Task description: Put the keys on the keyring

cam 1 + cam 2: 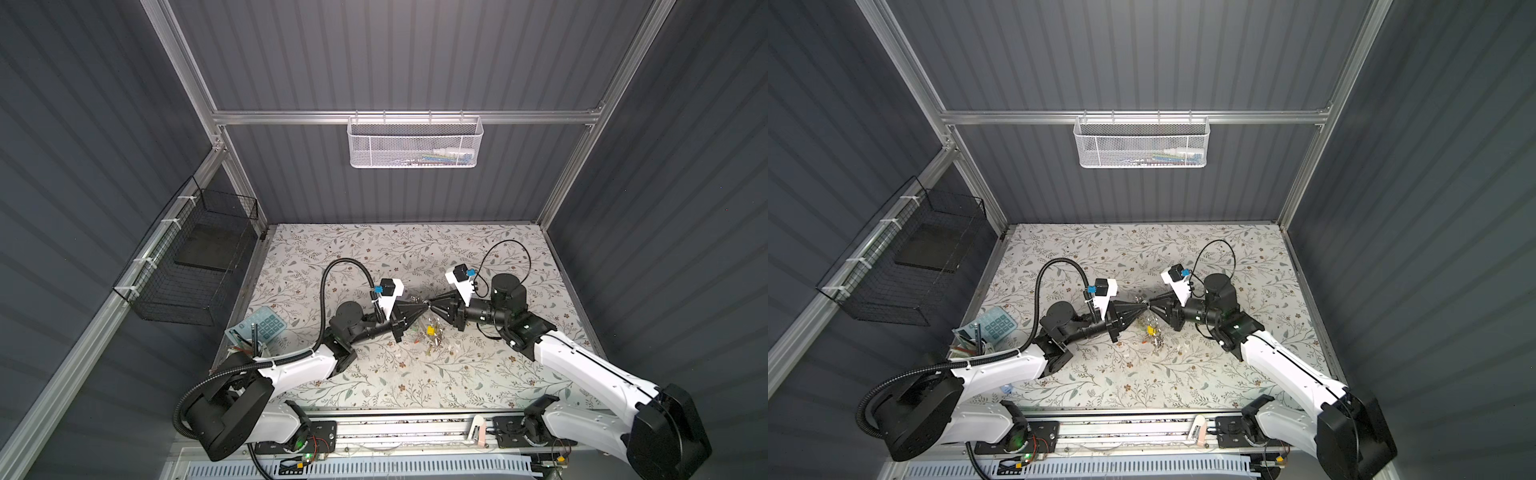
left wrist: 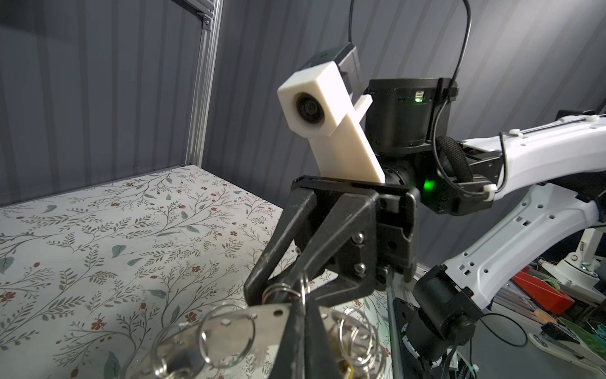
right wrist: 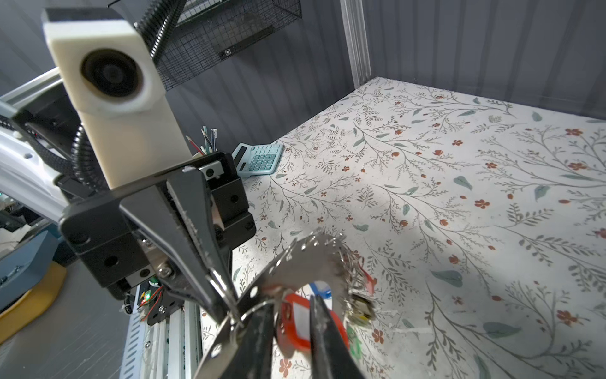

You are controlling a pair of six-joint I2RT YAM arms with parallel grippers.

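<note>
The keyring (image 3: 305, 262), a flat grey metal disc hung with small wire rings, is held up off the table between both arms. My left gripper (image 2: 303, 302) is shut on the keyring's rim where a wire ring hangs; in both top views its tip (image 1: 426, 306) (image 1: 1144, 308) meets the right one. The right gripper (image 3: 292, 303) stands open with its fingers (image 3: 259, 341) apart, close under the disc. The keys' orange-red tag (image 3: 300, 320) hangs just behind that gap on a wire ring. The key blades are mostly hidden.
Blue, yellow and green tags (image 3: 355, 343) hang from the disc's far side. A teal calculator (image 1: 266, 324) and a pencil holder (image 1: 245, 345) sit at the table's left edge. A black wire basket (image 1: 195, 266) hangs on the left wall, a white mesh basket (image 1: 415, 143) on the back rail.
</note>
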